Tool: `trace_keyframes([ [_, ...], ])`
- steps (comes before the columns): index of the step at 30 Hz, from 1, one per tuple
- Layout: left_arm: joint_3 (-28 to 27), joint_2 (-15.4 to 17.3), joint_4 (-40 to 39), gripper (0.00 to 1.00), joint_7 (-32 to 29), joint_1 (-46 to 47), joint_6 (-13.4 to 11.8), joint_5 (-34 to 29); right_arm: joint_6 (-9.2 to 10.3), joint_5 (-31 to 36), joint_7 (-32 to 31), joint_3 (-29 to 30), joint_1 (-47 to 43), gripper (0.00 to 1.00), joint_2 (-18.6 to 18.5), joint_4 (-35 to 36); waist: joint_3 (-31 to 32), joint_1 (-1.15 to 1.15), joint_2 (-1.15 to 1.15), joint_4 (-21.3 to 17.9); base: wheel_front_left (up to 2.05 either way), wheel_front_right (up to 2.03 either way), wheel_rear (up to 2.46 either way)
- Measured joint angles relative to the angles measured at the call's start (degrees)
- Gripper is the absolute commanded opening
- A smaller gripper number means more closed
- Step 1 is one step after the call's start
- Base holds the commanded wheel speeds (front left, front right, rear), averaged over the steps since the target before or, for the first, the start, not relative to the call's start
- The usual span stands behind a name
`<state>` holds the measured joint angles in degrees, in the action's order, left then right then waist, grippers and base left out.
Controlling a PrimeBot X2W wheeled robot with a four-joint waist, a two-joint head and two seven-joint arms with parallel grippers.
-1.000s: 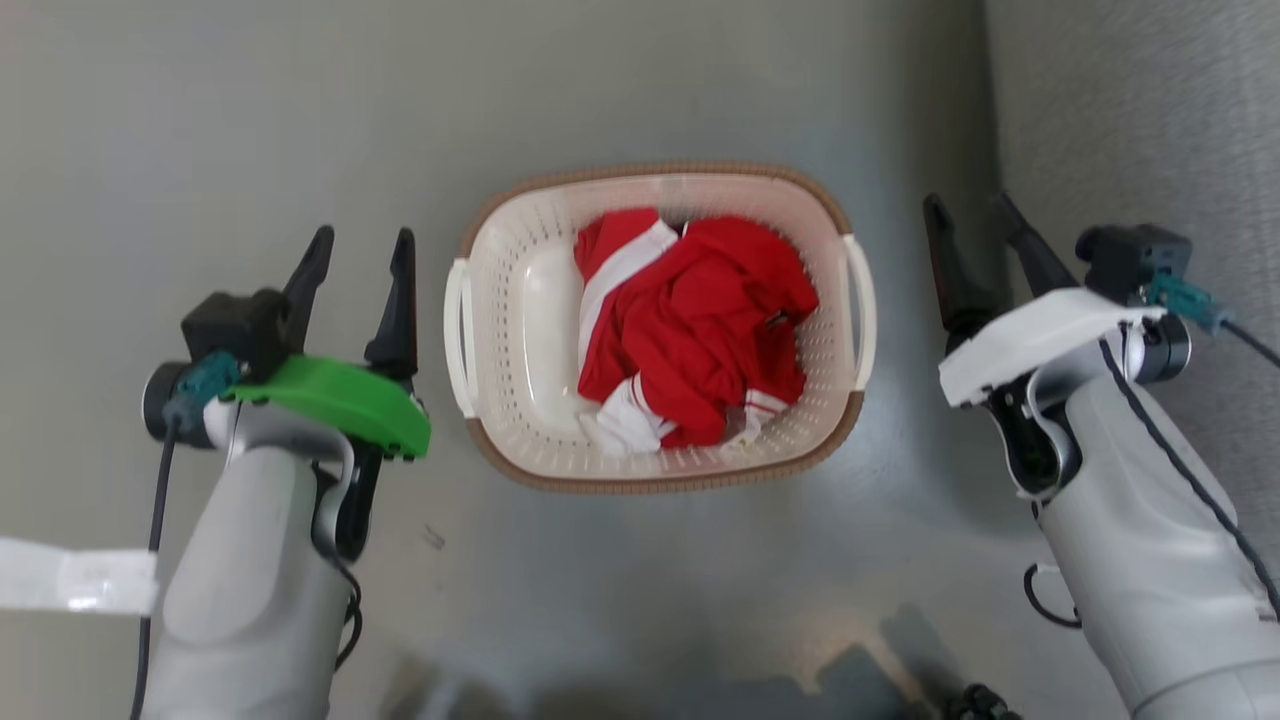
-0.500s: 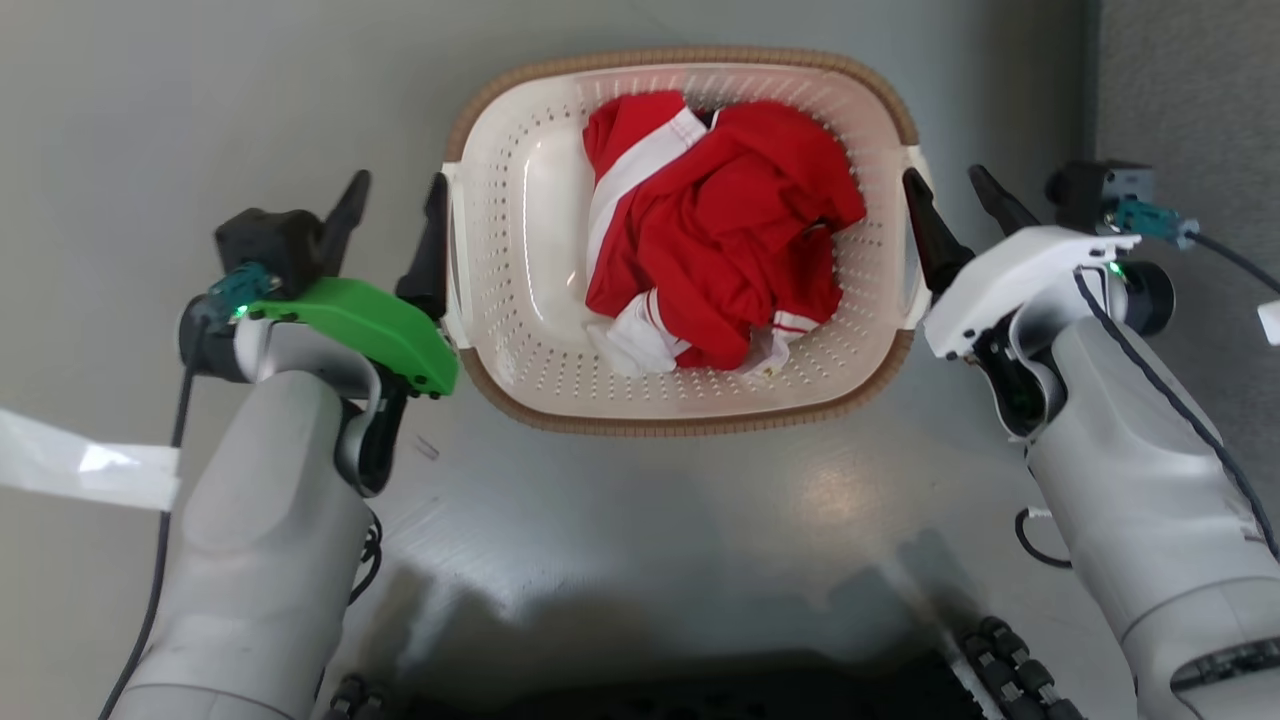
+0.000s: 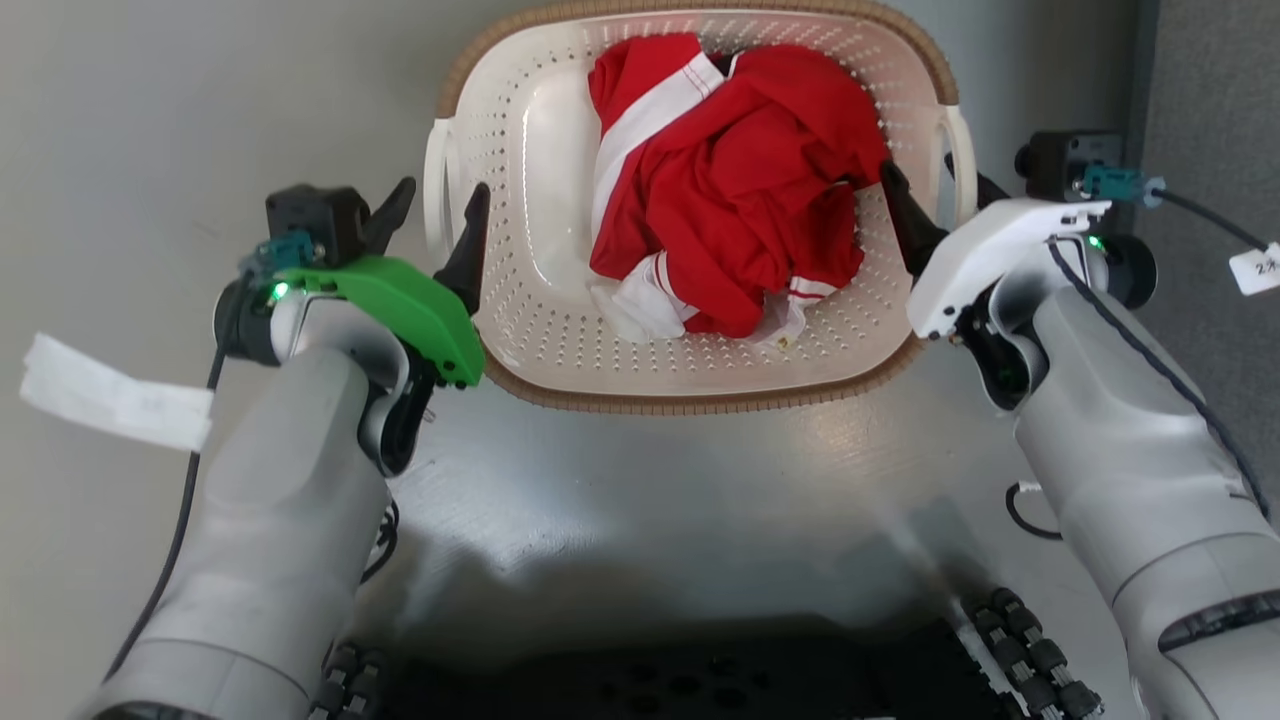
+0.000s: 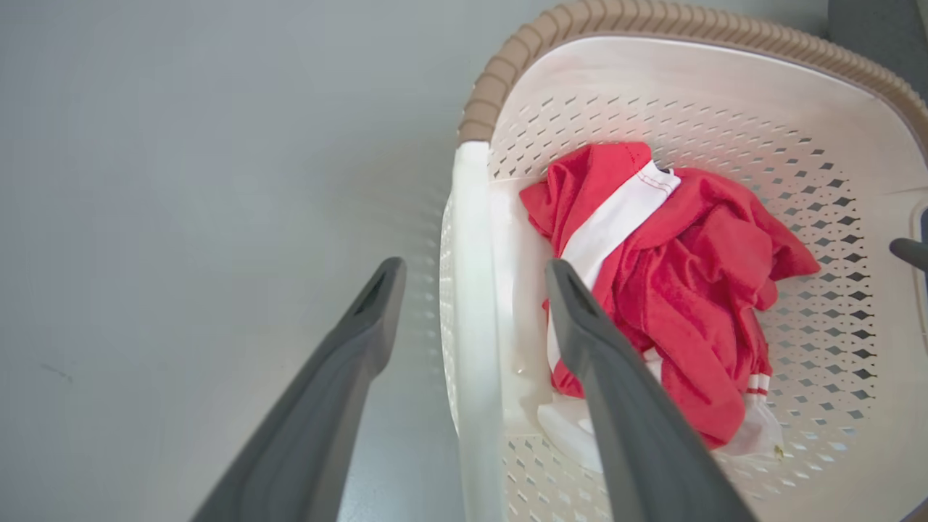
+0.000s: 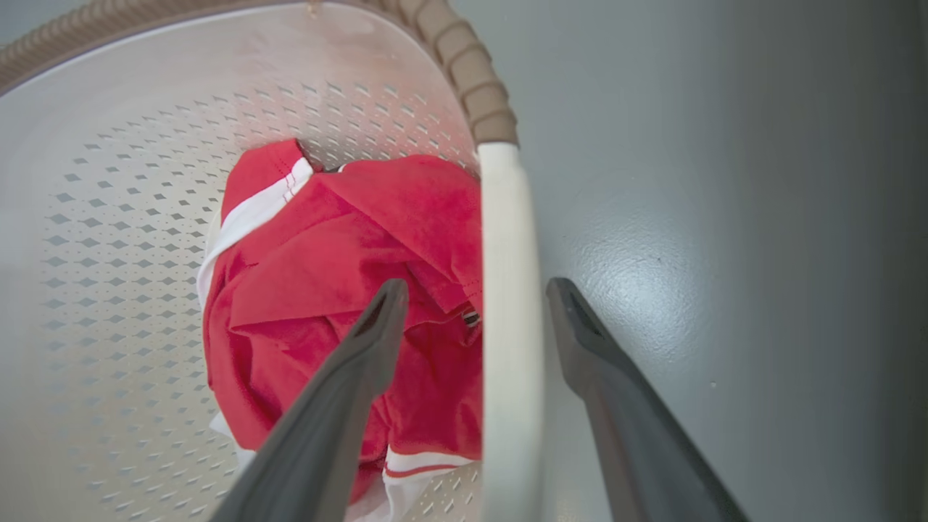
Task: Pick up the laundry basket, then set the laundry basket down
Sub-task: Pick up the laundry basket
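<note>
The laundry basket (image 3: 700, 393) stands on the grey floor, cream-white and perforated with a brown rim, holding a crumpled red garment (image 3: 740, 180) with white stripes. My left gripper (image 3: 437, 205) is open and straddles the basket's left handle (image 3: 432, 165), one finger outside and one inside the wall. In the left wrist view the white handle (image 4: 471, 290) runs between the spread fingers of that gripper (image 4: 473, 270). My right gripper (image 3: 932, 180) is open astride the right handle (image 3: 963, 140). The right wrist view shows that handle (image 5: 507, 290) inside the gap of the right gripper (image 5: 476, 288).
A darker textured surface (image 3: 1210, 100) runs along the right side, close to the right arm. My dark base (image 3: 680, 680) lies along the bottom edge. White tags hang from the arm cables at the left (image 3: 110, 400) and right (image 3: 1255, 268).
The head camera has dropped closer, so the basket looks larger and higher. Both grippers went from standing beside the basket to straddling its handles, still open.
</note>
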<state>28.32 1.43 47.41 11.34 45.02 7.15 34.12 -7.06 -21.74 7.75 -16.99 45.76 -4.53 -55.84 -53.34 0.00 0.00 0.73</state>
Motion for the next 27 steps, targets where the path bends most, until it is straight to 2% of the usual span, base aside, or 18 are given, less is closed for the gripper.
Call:
trace_keyframes([
  [8,2.9,0.0,2.2,1.00,-1.0,3.4,0.0,2.1,0.00,0.0,0.1,-0.3,2.5,1.00,0.1,-2.8,-2.5,0.00,0.00,-0.2,0.00,0.00,0.00],
  [9,3.3,0.0,2.4,1.00,-1.0,3.5,0.0,2.5,0.00,0.0,0.2,-0.4,2.6,0.87,0.1,-3.3,-2.7,0.00,0.00,-0.2,0.00,0.00,0.00],
  [10,3.6,-0.1,2.7,1.00,-1.0,3.6,0.0,3.0,0.00,0.0,0.3,-0.5,2.7,0.87,0.1,-3.6,-2.8,0.00,0.00,-0.1,0.00,0.00,0.00],
  [12,4.2,-0.1,3.3,1.00,-1.0,4.0,0.0,3.6,0.00,0.0,0.3,-0.6,3.2,0.56,0.1,-4.2,-2.9,0.00,0.00,-0.1,0.00,0.00,0.00],
  [13,4.5,-0.1,3.5,0.89,-1.0,4.2,0.0,3.9,0.00,0.0,0.4,-0.6,3.4,0.44,0.1,-4.3,-3.0,0.00,0.00,-0.1,0.00,0.00,0.00],
  [14,4.9,-0.1,3.7,0.70,-1.0,4.4,0.0,4.2,0.00,0.0,0.8,-0.7,3.6,0.31,0.2,-4.6,-3.0,0.00,0.00,-0.1,0.00,0.00,0.00],
  [15,5.1,-0.1,3.9,0.47,-1.0,4.5,0.0,4.5,0.00,0.0,0.8,-0.9,3.8,0.07,0.2,-4.9,-3.1,0.00,0.00,0.0,0.00,0.00,0.00],
  [16,5.4,-0.1,3.9,0.22,-1.0,4.7,0.0,4.9,0.00,0.0,0.8,-1.0,4.0,0.00,0.2,-5.2,-3.1,0.00,0.00,0.0,0.00,0.00,0.00],
  [17,5.6,-0.1,4.1,0.00,-1.0,4.9,0.0,5.2,-0.04,-0.1,0.9,-1.2,4.2,0.00,0.3,-5.4,-3.1,0.00,0.00,0.0,0.00,0.00,0.00],
  [27,8.5,0.0,6.4,0.00,-0.1,5.1,-0.2,9.0,-0.07,-1.6,2.6,-2.5,4.3,0.00,0.8,-7.9,-0.5,0.00,0.00,0.6,0.00,0.00,0.00],
])
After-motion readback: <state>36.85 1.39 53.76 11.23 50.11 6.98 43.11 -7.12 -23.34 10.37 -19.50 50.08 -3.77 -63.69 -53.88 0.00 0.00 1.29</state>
